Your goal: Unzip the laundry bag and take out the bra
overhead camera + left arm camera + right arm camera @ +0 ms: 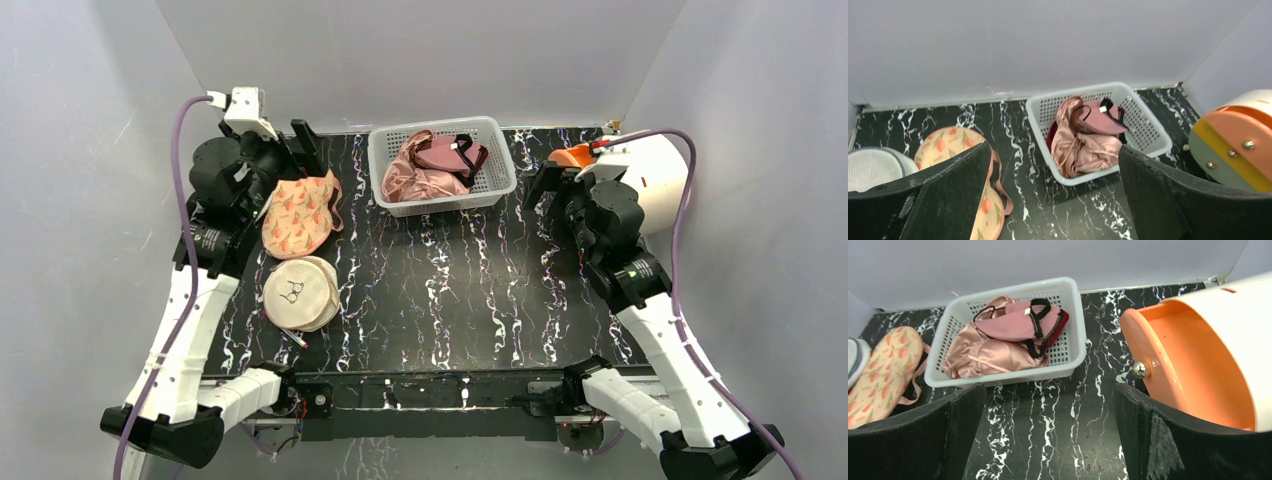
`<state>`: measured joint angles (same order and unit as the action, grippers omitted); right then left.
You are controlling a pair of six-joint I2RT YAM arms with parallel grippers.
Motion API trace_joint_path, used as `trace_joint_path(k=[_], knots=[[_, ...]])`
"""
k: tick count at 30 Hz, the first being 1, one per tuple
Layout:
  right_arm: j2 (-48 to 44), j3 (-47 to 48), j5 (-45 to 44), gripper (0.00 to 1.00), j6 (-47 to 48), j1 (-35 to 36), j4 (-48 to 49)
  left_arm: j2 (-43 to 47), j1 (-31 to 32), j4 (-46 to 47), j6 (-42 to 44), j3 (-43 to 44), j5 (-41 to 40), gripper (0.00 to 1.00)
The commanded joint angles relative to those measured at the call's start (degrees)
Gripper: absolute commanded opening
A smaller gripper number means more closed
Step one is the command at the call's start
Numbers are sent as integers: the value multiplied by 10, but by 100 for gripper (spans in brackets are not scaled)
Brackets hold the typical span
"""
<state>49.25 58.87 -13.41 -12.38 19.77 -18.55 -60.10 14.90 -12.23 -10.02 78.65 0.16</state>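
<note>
The peach laundry bag point(298, 213) lies at the back left of the table, its pink edging together, a pink loop at its right side. It also shows in the left wrist view point(948, 142) and in the right wrist view point(883, 370). The white bra is not in view. My left gripper point(290, 158) hovers over the bag's far end, open and empty point(1053, 200). My right gripper point(548, 195) is open and empty point(1048, 440) over the back right of the table, far from the bag.
A round cream mesh pouch point(300, 292) with a black icon lies just in front of the bag. A white basket point(500, 190) at the back centre holds a pink satin garment point(415, 178) and a maroon bra point(452, 155). A white drum with an orange door point(1198, 370) stands at the back right.
</note>
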Motion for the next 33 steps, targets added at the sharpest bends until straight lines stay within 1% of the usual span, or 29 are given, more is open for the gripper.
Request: trace_joint_path(k=[1,5,10,16,21,27,33], knots=[[7,-20,-9,98,-18,-15,59,-13,-9,32,2,-40,-2,98],[13,-45,-1,98,-47,-28,95,-30,-17,52,0,-85,-4,98],[16,-65,54,98,-67,-44,128,-54,-26,72,-4,-132,-12,98],[-5,-86,96,98,-98,-59,167,-88,-35,77,-13,-160,-40,98],[-11,-86,136,98,-107,-66,178,-135,-46,56,-27,-148,-81,98],[0,-75,179,98,-128,-70,190,-220,-74,14,-51,-111,-74,98],[16,-72,221,98,-148,-72,203,-307,-86,-34,-60,-67,-77,98]])
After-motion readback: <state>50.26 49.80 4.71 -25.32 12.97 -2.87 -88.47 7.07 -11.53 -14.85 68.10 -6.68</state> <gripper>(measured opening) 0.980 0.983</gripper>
